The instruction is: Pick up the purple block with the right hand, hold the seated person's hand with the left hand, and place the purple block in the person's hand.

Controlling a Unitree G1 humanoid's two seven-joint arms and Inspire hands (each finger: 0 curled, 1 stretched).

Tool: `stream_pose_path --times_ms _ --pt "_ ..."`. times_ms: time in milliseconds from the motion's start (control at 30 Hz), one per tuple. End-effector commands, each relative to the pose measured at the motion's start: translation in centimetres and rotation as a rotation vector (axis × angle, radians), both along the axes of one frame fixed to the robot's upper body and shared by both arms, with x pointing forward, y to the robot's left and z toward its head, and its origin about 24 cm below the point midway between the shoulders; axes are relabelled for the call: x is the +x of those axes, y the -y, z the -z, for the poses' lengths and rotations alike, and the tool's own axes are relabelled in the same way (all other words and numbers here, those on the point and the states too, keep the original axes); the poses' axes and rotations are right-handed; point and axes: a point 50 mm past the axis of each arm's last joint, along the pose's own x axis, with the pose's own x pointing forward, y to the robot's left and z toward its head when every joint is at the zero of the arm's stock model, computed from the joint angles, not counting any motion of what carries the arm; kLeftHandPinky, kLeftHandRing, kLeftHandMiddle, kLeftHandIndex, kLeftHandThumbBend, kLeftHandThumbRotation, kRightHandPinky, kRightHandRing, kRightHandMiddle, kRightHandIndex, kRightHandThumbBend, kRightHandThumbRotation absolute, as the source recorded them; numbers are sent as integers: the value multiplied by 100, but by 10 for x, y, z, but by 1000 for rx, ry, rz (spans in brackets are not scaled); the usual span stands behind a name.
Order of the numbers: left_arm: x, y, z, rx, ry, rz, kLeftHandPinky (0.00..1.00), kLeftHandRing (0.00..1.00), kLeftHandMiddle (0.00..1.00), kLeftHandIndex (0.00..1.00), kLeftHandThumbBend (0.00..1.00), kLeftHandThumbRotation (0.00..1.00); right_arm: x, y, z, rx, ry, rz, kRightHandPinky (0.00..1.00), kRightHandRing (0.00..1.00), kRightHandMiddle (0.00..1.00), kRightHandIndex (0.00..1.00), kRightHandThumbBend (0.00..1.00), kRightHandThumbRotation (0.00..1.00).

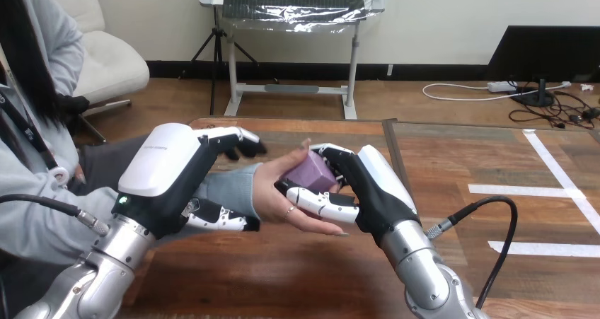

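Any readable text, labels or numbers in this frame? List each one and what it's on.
Nothing legible.
On the white back shell of the left robot hand: one faint grey line of print, too small to read.
On the small purple cube-shaped block: no markings.
On the black-and-white right robot hand: no print visible.
On the brown wooden table: none.

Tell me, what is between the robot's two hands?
In the head view, the person's hand lies between the left hand and the right hand, which is opening beside the purple block in the person's palm.
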Motion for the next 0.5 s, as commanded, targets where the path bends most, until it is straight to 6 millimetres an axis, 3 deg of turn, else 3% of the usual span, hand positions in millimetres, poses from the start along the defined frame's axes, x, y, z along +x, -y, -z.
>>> stream_pose_path --times_ms 0,233,467 --pt "6 6 -29 -50 137 21 78 74 75 77 92 22 15 -10 -29 -1 113 -50 73 84 89 94 100 73" --pt "2 3 -28 -55 139 18 80 82 82 84 95 26 15 -8 -31 14 130 -37 75 89 95 98 100 77" --pt "-2 1 -28 -61 142 12 82 90 90 90 99 35 15 -6 -33 41 164 -35 84 96 98 100 100 80"
